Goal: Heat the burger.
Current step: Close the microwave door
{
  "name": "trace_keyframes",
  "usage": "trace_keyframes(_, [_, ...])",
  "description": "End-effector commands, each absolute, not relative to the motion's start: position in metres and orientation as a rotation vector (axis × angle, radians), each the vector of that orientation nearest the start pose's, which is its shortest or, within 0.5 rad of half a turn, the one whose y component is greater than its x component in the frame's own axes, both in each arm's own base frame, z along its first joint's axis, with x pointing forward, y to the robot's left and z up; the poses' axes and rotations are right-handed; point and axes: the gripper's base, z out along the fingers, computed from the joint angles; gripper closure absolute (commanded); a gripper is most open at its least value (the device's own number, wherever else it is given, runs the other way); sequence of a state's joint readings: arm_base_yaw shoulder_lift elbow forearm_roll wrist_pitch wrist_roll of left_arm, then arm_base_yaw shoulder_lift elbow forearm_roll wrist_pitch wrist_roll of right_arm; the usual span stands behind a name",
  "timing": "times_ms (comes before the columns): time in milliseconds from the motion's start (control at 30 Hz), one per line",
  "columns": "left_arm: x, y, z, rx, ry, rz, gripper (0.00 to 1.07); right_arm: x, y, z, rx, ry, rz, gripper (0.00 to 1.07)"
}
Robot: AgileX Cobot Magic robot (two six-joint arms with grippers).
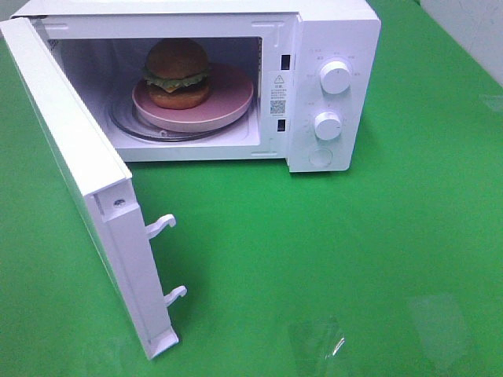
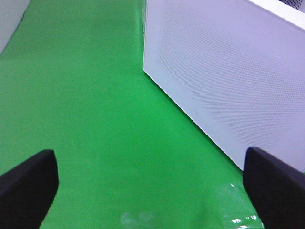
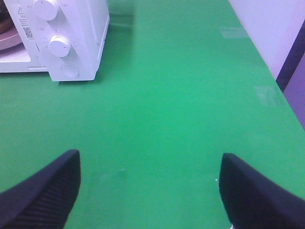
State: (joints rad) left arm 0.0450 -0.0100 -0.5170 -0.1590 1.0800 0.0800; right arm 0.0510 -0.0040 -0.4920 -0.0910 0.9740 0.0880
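Door (image 1: 71, 149) jutting left, microwave (image 1: 361, 39) mouth open — passable

The high camera looks steeply down on the green bench (image 1: 330, 259) from in front of the microwave (image 1: 334, 31), near enough to see into its cavity. The left wrist camera looks low between the left fingers (image 2: 28, 186) at the open door (image 2: 224, 71), just ahead of them. The right wrist camera looks past the right fingers (image 3: 43, 191) across the bench to the dial panel (image 3: 71, 33), well ahead. Both also show from above.

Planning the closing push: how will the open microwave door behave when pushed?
The door is a rigid flat panel, so it probably swings without flexing. Its two latch hooks likely need a firmer final press. The microwave may slide on the glossy green tabletop if shoved hard.
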Motion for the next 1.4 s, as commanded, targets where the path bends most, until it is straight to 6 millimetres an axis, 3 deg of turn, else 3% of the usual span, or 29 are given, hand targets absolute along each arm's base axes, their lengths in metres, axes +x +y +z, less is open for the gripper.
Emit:
trace_keyframes(33, [-0.011,-0.018,0.287,0.054,1.97,-0.184,0.06,-0.005,-0.007,0.283,0.034,1.92,-0.02,0.31])
trace_keyframes(300, [0.003,-0.016,0.308,0.076,1.859,-0.142,0.07,-0.005,-0.007,0.283,0.034,1.92,-0.02,0.31])
trace_keyframes(467, [0.021,-0.013,0.314,0.056,1.855,-0.115,0.17,-0.005,-0.007,0.283,0.034,1.92,-0.02,0.31])
trace_keyframes(500, [0.03,-0.011,0.316,0.048,1.865,-0.102,0.3,-0.005,-0.007,0.283,0.034,1.92,-0.02,0.31])
trace_keyframes(533, [0.03,-0.011,0.316,0.048,1.865,-0.102,0.3,-0.005,-0.007,0.283,0.034,1.92,-0.02,0.31])
trace_keyframes(567, [0.037,-0.01,0.316,0.044,1.881,-0.098,0.46,-0.005,-0.007,0.283,0.034,1.92,-0.02,0.31])
trace_keyframes(600, [0.037,-0.01,0.316,0.044,1.881,-0.098,0.46,-0.005,-0.007,0.283,0.034,1.92,-0.02,0.31])
trace_keyframes(667, [0.045,-0.01,0.316,0.027,1.898,-0.108,0.68,-0.005,-0.007,0.283,0.034,1.92,-0.02,0.31])
trace_keyframes(700, [0.045,-0.01,0.316,0.027,1.898,-0.108,0.68,-0.005,-0.007,0.283,0.034,1.92,-0.02,0.31])
trace_keyframes(733, [0.05,-0.009,0.316,0.023,1.901,-0.107,0.85,-0.005,-0.007,0.283,0.034,1.92,-0.02,0.31])
trace_keyframes(767, [0.05,-0.009,0.316,0.023,1.901,-0.107,0.85,-0.005,-0.007,0.283,0.034,1.92,-0.02,0.31])
trace_keyframes(800, [0.056,-0.009,0.315,0.017,1.897,-0.103,1.0,-0.005,-0.007,0.283,0.034,1.92,-0.02,0.31])
trace_keyframes(833, [0.056,-0.009,0.315,0.017,1.897,-0.103,1.0,-0.005,-0.007,0.283,0.034,1.92,-0.02,0.31])
trace_keyframes(867, [0.061,-0.008,0.312,0.012,1.892,-0.097,1.07,-0.005,-0.007,0.283,0.034,1.92,-0.02,0.31])
trace_keyframes(1200, [0.087,-0.001,0.289,-0.047,1.755,-0.056,1.07,-0.005,-0.007,0.283,0.034,1.92,-0.02,0.31])
trace_keyframes(1400, [0.108,0.006,0.265,-0.099,1.63,-0.003,1.07,-0.005,-0.007,0.283,0.034,1.92,-0.02,0.31])
